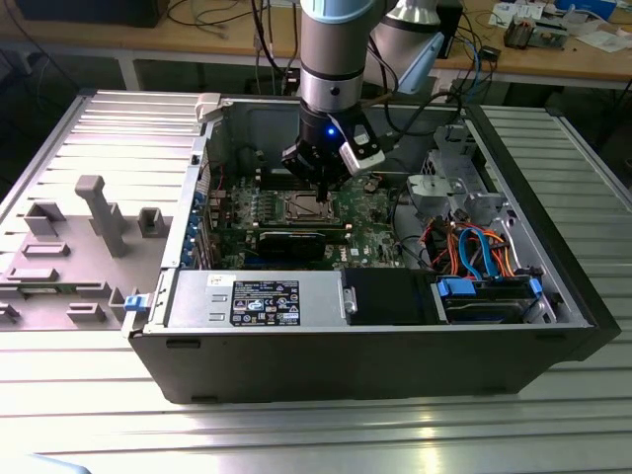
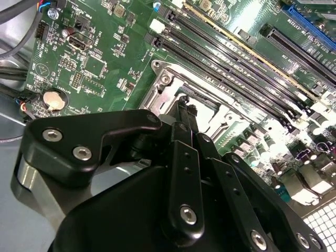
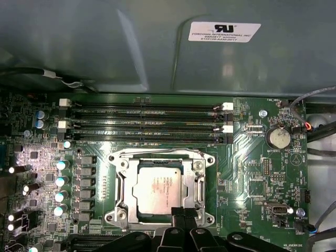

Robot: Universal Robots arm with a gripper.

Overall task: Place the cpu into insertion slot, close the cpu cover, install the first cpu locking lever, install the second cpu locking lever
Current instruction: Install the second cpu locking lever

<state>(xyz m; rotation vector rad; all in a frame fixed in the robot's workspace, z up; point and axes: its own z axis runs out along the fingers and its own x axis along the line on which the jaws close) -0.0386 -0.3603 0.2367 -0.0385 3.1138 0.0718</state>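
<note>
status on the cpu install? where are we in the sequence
Done, by the look of it: the cpu sits in the insertion slot, with the cpu cover lying flat around it in the first wrist view.

In hand: the gripper is shut, holding nothing, its tips right at the cover's edge over the socket.

Left: the two locking levers; I cannot tell whether either is latched.

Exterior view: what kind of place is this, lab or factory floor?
Most likely a robotics lab or test workshop. An opened computer case lies on a ribbed metal table, wooden benches behind carry loose cables and small parts, and a grey fixture block stands beside the case.
</note>
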